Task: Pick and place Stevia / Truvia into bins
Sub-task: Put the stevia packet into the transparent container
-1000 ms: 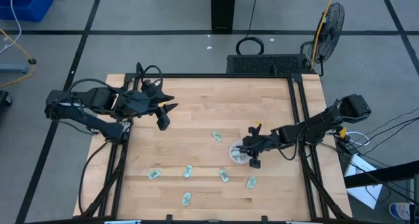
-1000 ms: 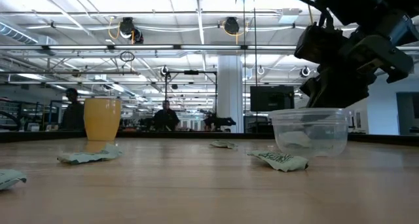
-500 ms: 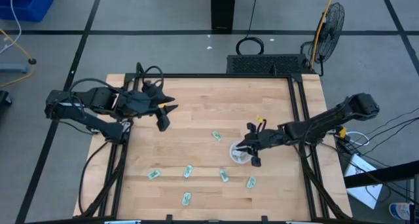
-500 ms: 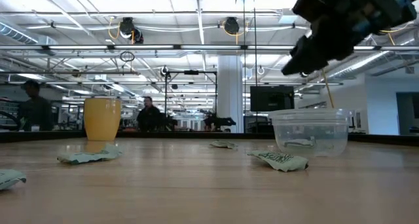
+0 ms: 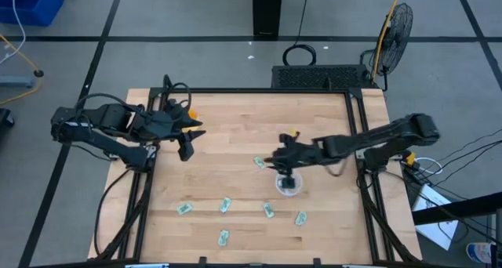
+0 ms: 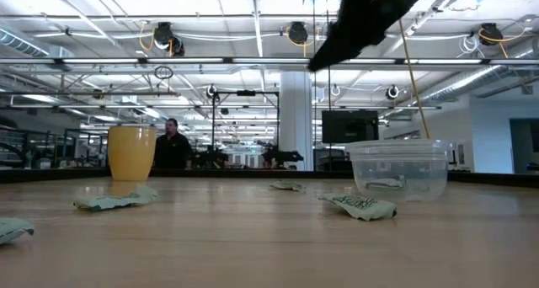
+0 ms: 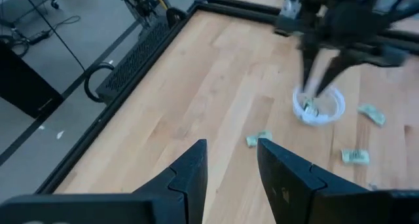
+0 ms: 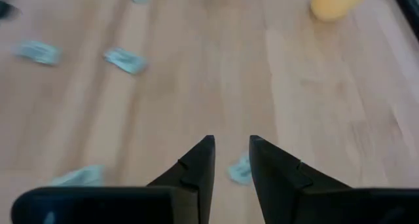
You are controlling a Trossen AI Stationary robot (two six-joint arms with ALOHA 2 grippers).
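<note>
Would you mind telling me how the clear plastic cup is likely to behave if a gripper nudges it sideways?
The clear cup looks thin-walled and holds only a sachet, so it is probably very light and would slide on the smooth wooden table rather than resist. It is squat with a wide base, so tipping seems unlikely. The thin wall may flex if squeezed.

Right gripper (image 5: 276, 160) blurred in the high view and cut off by the top edge in the low view; finger gap unclear there. Orange cup (image 5: 190, 111) mostly hidden behind the left arm from above. Sachets (image 8: 124, 61) smeared in the right wrist view. Print on the sachet (image 6: 358, 205) by the clear cup (image 6: 400, 169) unreadable.
</note>
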